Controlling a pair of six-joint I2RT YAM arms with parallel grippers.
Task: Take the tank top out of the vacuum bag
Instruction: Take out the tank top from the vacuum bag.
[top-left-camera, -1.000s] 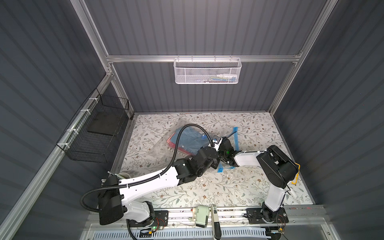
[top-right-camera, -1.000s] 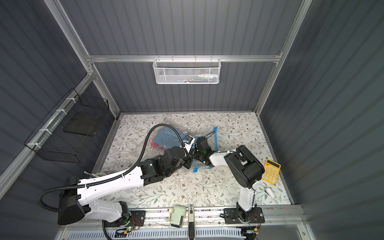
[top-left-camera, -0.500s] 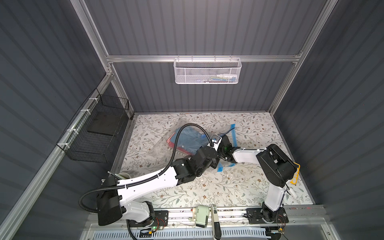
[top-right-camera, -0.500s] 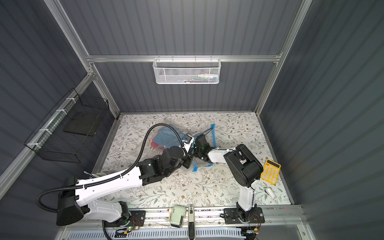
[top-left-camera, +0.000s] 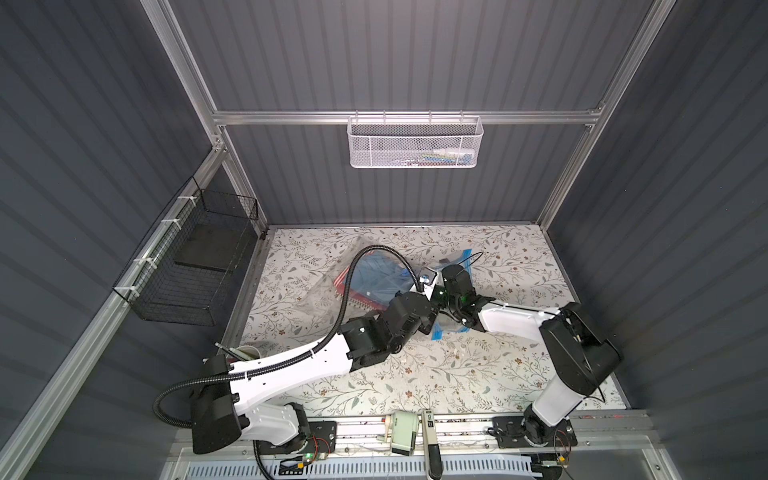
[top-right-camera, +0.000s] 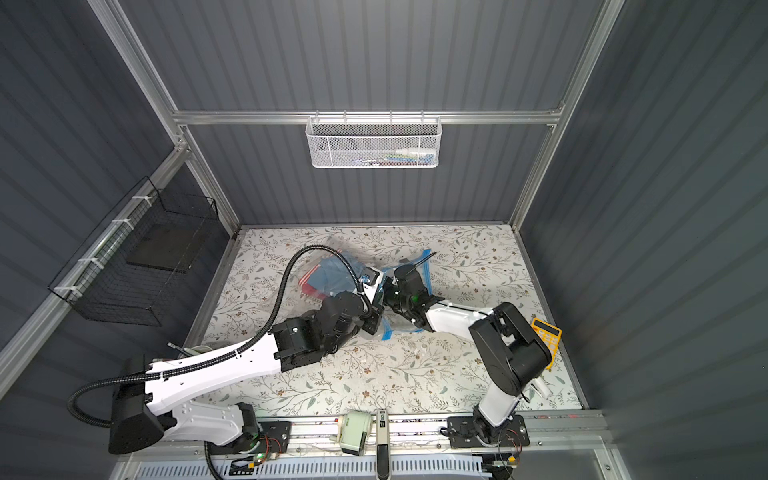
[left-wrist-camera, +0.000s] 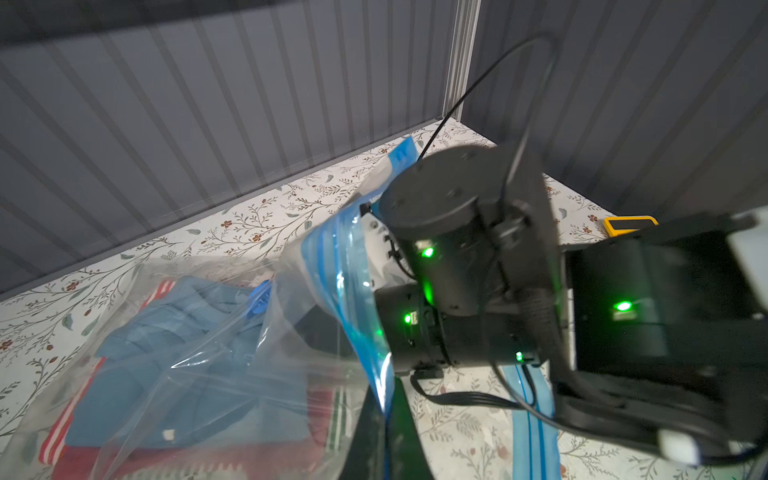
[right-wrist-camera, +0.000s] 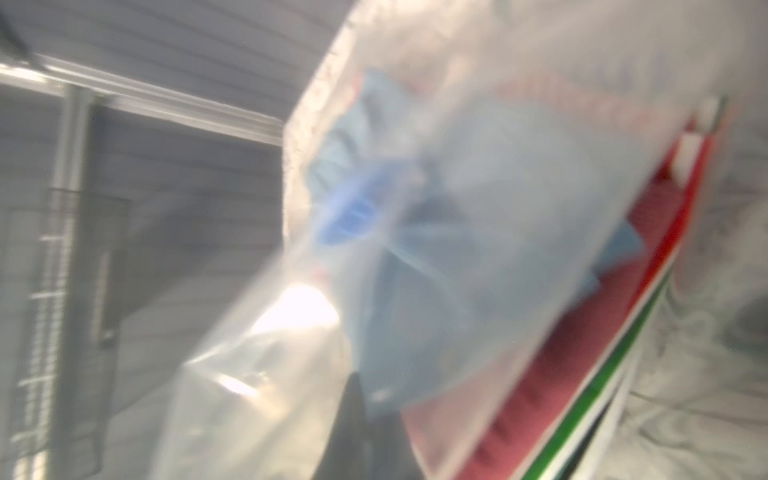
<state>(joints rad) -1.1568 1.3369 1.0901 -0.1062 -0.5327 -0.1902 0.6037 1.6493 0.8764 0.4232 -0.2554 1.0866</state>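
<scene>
The vacuum bag (top-left-camera: 328, 291) lies crumpled mid-table in both top views, clear, with a round blue valve cap (left-wrist-camera: 259, 297). Inside it, the blue tank top (left-wrist-camera: 166, 332) rests on a red striped cloth (left-wrist-camera: 124, 457). My left gripper (left-wrist-camera: 388, 432) is shut on the bag's blue zip strip (left-wrist-camera: 345, 270) and holds the mouth's upper edge raised. The right arm reaches into that mouth. My right gripper (right-wrist-camera: 365, 415) is shut, its tips at the near edge of the tank top (right-wrist-camera: 478, 249). That view is blurred by plastic film.
A white mesh basket (top-left-camera: 415, 143) hangs on the back wall and a black wire basket (top-left-camera: 195, 266) on the left wall. A yellow calculator (top-right-camera: 546, 334) lies by the right arm's elbow. A cup (top-left-camera: 245, 353) stands at the front left. Both wrists crowd the bag's mouth.
The right gripper has closed inside the bag's mouth. The far end of the blue zip strip has shifted slightly. The left gripper keeps its hold on the strip.
</scene>
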